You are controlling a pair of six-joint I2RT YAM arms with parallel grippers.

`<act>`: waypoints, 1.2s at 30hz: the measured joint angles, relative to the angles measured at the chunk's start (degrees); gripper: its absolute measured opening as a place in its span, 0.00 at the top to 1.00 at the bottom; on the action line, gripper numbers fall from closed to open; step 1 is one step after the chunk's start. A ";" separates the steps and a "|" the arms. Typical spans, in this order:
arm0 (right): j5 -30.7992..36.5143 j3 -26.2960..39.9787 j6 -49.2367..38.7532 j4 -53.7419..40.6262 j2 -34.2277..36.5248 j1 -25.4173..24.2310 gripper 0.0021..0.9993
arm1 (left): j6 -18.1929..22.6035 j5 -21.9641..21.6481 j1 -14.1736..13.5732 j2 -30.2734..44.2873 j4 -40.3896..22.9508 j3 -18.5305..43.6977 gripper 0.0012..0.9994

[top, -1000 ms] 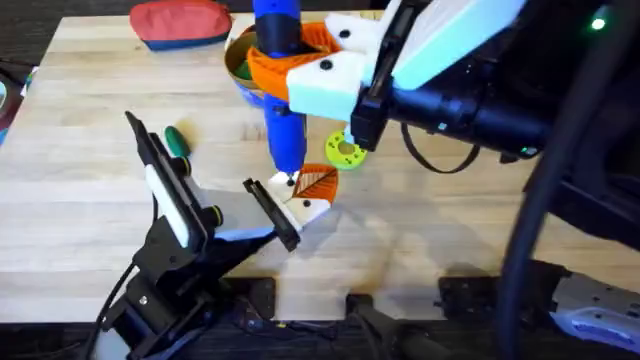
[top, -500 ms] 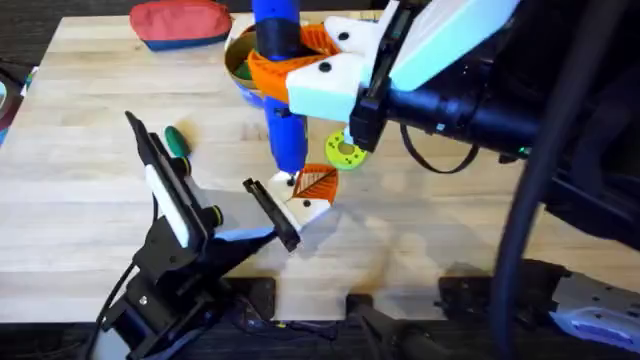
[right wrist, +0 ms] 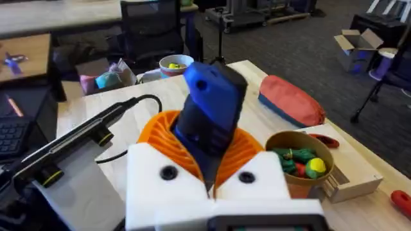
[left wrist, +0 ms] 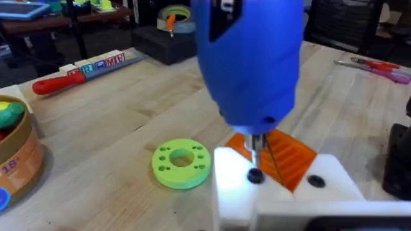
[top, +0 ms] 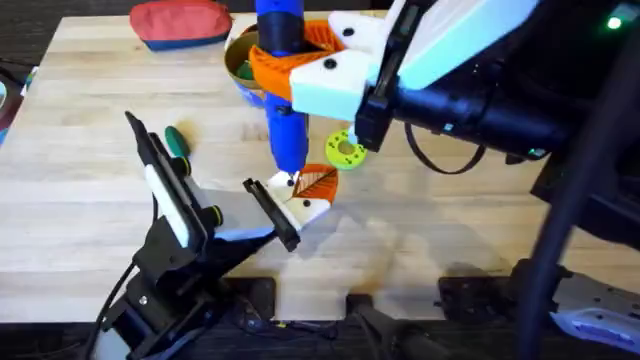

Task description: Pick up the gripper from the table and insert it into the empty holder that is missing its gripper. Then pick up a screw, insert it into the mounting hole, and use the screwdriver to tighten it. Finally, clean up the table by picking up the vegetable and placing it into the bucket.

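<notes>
A pale wooden counter (top: 90, 220) in a workshop room is seen carrying the bucket (right wrist: 302, 160) of coloured toys beside a red pouch (top: 180, 22), the vegetable (top: 177, 139) lying loose, while the screwdriver (top: 280, 90) is clamped upright in the right hand (top: 300, 75), bit on the holder (top: 308, 195), which is part of the left hand (top: 270, 215).

You cannot tell whether the screwdriver (left wrist: 247, 61) bit is seated in the dark screw (left wrist: 255, 176) on the holder (left wrist: 282, 186). Its top is cut off by the edge. The bucket (top: 240, 62) sits partly hidden behind the right gripper (top: 300, 75).
</notes>
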 joint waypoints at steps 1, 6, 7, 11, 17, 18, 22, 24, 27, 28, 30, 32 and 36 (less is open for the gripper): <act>0.00 0.00 0.00 -0.01 0.02 0.00 1.00 | 0.00 0.00 0.00 0.00 0.00 0.00 1.00; 0.00 0.00 0.07 -0.01 0.02 0.00 1.00 | 0.00 0.00 0.00 0.01 0.00 0.00 1.00; 0.00 0.00 0.08 -0.01 0.04 0.00 1.00 | 0.00 0.00 0.00 0.00 0.00 0.00 1.00; 0.00 0.00 0.26 0.01 0.60 0.00 1.00 | 0.00 0.00 0.00 0.00 0.00 0.00 1.00; 0.00 0.00 0.70 0.01 1.42 0.00 1.00 | -0.02 0.00 0.00 0.00 -0.02 0.00 1.00; 0.00 0.00 0.91 -0.02 1.42 0.00 1.00 | -0.02 0.00 0.00 0.02 0.00 0.00 1.00; 0.00 0.00 1.53 -0.31 1.42 0.00 1.00 | 0.00 0.00 0.00 0.00 -0.01 0.00 1.00; 0.02 0.00 1.58 -0.38 1.44 0.00 1.00 | -0.02 0.00 0.00 0.00 -0.02 0.00 1.00; 0.02 0.00 1.60 -0.44 1.44 0.00 1.00 | -0.02 0.00 0.00 0.02 -0.02 0.00 1.00; 0.02 0.00 1.73 -0.42 1.44 0.00 1.00 | -0.01 0.00 0.00 0.01 -0.01 0.00 1.00; 0.00 0.00 1.75 -0.18 1.44 0.00 1.00 | 0.00 0.00 0.00 0.02 -0.02 0.00 1.00; 0.00 0.00 1.73 2.12 1.32 -0.08 1.00 | 0.00 0.00 0.00 0.00 0.00 0.00 1.00; -0.01 0.00 1.74 4.21 -0.43 -0.86 1.00 | 0.00 0.00 0.00 0.01 0.00 0.00 1.00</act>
